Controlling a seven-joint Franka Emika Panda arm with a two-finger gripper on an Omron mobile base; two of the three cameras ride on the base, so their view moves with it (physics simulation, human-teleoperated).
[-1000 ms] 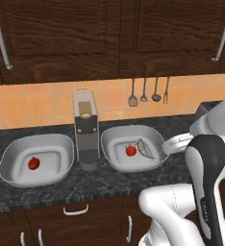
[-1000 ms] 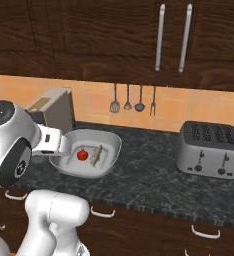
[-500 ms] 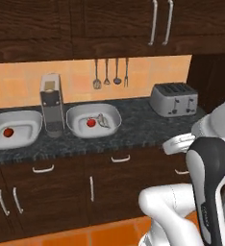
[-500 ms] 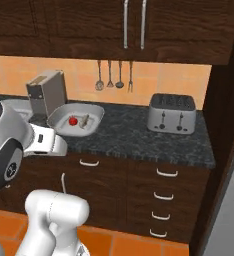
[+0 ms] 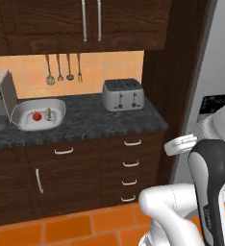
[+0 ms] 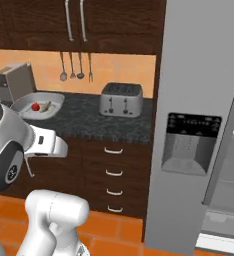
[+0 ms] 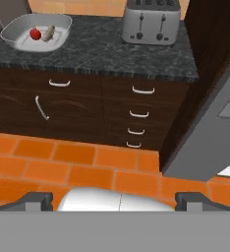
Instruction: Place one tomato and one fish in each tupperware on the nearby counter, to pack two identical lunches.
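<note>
Dark brown cabinets and an orange-tiled floor frame the left base view, where the black counter point(image 5: 100, 122) runs across the middle left; on it, at the left, one tupperware point(image 5: 56, 106) holds a red tomato point(image 5: 36, 116) and a pale fish point(image 5: 48, 114) side by side, apart from the steel toaster point(image 5: 122, 94) to its right. Utensils point(image 5: 59, 69) hang on the orange wall above. From the right base view, the same tupperware point(image 6: 55, 102) sits at the upper left with the tomato point(image 6: 35, 106) and fish point(image 6: 47, 106) inside, the toaster point(image 6: 121, 98) near the centre, and a grey fridge point(image 6: 199, 100) filling the right. Through my hand view, the tupperware point(image 7: 63, 22) lies at the upper left, the tomato point(image 7: 35, 34) just beside the fish point(image 7: 49, 33); my jaws point(image 7: 114, 199) stand wide apart at the bottom, grasping nothing.
</note>
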